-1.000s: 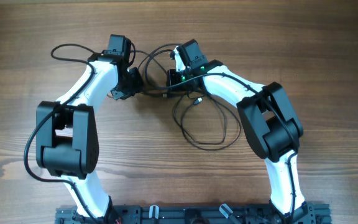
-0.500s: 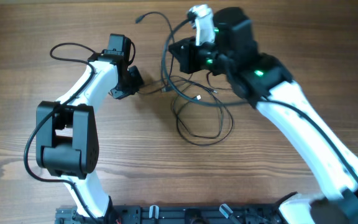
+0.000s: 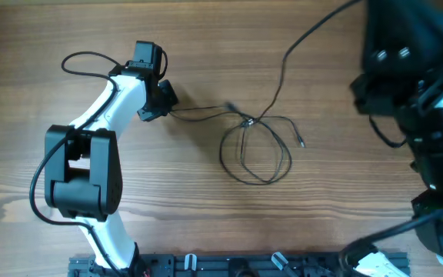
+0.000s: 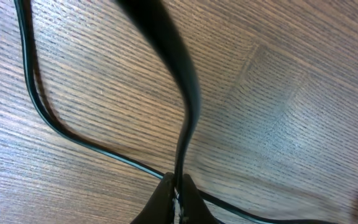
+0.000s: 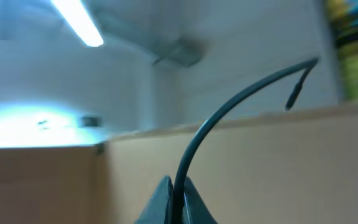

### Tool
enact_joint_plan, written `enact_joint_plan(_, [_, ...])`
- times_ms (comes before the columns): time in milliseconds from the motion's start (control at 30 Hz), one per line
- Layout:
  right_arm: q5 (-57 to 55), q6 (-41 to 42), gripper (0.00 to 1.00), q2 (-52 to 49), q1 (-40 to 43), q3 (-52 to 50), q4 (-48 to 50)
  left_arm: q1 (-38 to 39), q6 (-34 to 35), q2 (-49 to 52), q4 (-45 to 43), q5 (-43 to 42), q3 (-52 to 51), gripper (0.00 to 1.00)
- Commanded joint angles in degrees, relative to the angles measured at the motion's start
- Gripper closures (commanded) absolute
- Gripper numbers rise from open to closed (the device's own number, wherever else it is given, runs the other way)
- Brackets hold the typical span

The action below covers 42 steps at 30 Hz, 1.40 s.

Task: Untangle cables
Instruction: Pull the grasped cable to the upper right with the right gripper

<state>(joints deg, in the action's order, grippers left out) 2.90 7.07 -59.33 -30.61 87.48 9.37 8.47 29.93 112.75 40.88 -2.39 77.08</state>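
Wood-grain table (image 3: 206,231), cables (image 3: 245,122) looped mid-surface. The left gripper (image 4: 178,194) pinches one strand low; the right gripper (image 5: 178,198), high above, pinches another under a ceiling light (image 5: 76,22).

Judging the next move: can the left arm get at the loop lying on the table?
Probably not yet: the path looks free, but the left gripper is shut on a cable running toward the loop.

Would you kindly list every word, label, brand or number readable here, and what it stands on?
None can be read.
The thin black cables, the brown wooden table and the white-and-black left arm show no writing.
The yellow-green patch at the right wrist view's top right corner is too blurred to read.
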Motion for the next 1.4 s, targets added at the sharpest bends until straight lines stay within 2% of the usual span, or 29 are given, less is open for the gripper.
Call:
enact_joint_plan(0, [-21.6, -15.3, 0.96, -0.1, -0.2, 0.4, 4.0, -0.1, 0.8, 0.9, -0.2, 1.0, -0.4, 0.96])
enact_joint_plan(67, [-29.2, -24.4, 0.96, -0.1, -0.2, 0.4, 6.4, -0.1, 0.8, 0.9, -0.2, 1.0, -0.4, 0.96])
enact_joint_plan(133, [-37.4, -35.2, 0.96, -0.2, 0.3, 0.4, 13.2, -0.1, 0.8, 0.9, -0.2, 1.0, -0.4, 0.96])
enact_joint_plan(233, [-40.9, -47.7, 0.96, -0.3, 3.9, 2.0, 23.6, -0.1, 0.8, 0.9, -0.2, 1.0, -0.4, 0.96])
enact_joint_plan(333, [-44.3, -48.9, 0.96, -1.2, 8.9, 4.5, 20.3, -0.1, 0.8, 0.9, -0.2, 1.0, -0.4, 0.96])
enact_joint_plan(367, [-44.6, -47.7, 0.96, -1.7, 10.6, 4.5, 13.7, -0.1, 0.8, 0.9, -0.2, 1.0, -0.4, 0.96])
enact_joint_plan(467, [-46.0, -38.4, 0.96, -5.2, 15.1, 4.5, -0.9, -0.1, 0.8, 0.9, -0.2, 1.0, -0.4, 0.96])
enact_joint_plan(533, [-46.0, -31.4, 0.96, -7.8, 18.2, 4.5, -6.7, -0.1, 0.8, 0.9, -0.2, 1.0, -0.4, 0.96])
enact_joint_plan(600, [-43.6, -20.2, 0.96, -11.4, 23.3, 4.5, -14.6, -0.1, 0.8, 0.9, -0.2, 1.0, -0.4, 0.96])
enact_joint_plan(633, [-36.9, -11.6, 0.96, -13.5, 27.1, 4.5, -20.7, -0.1, 0.8, 0.9, -0.2, 1.0, -0.4, 0.96])
enact_joint_plan(700, [-26.8, -1.2, 0.96, -16.0, 31.8, 4.5, -27.8, -0.1, 0.8, 0.9, -0.2, 1.0, -0.4, 0.96])
enact_joint_plan(733, [-20.9, 6.5, 0.96, -18.1, 35.7, 4.5, -32.3, -0.1, 0.8, 0.9, -0.2, 1.0, -0.4, 0.96])
enact_joint_plan(800, [-12.0, 15.2, 0.96, -21.4, 41.4, 4.5, -37.6, -0.1, 0.8, 0.9, -0.2, 1.0, -0.4, 0.96])
enact_joint_plan(900, [-0.9, 19.6, 0.96, -25.8, 48.1, 4.5, -43.8, -0.1, 0.8, 0.9, -0.2, 1.0, -0.4, 0.96])
enact_joint_plan(1000, [-1.0, 22.1, 0.96, -27.6, 52.0, 4.3, -56.5, -0.1, 0.8, 0.9, -0.2, 1.0, -0.4, 0.96])
enact_joint_plan(1100, [-6.3, 22.1, 0.96, -29.5, 54.0, 1.2, -64.2, -0.1, 0.8, 0.9, -0.2, 1.0, -0.4, 0.96])
enact_joint_plan(1133, [-8.4, 22.7, 0.96, -30.2, 54.1, 0.0, -65.5, -0.1, 0.8, 0.9, -0.2, 1.0, -0.4, 0.96])
enact_joint_plan(1267, [-15.1, 37.0, 0.96, -31.2, 54.1, -8.3, -67.5, -0.1, 0.7, 0.9, -0.2, 1.0, -0.4, 0.94])
enact_joint_plan(1300, [-15.1, 36.5, 0.96, -31.2, 54.1, -9.9, -67.3, -0.1, 0.7, 0.9, -0.2, 1.0, -0.4, 0.94])
enact_joint_plan(1333, [-15.0, 36.4, 0.93, -31.2, 54.1, -10.6, -67.5, -0.1, 0.7, 0.9, -0.2, 1.0, -0.4, 0.94])
enact_joint_plan(1367, [-15.0, 36.4, 0.83, -31.2, 54.1, -11.0, -67.5, -0.1, 0.7, 0.9, -0.2, 1.0, -0.4, 0.94])
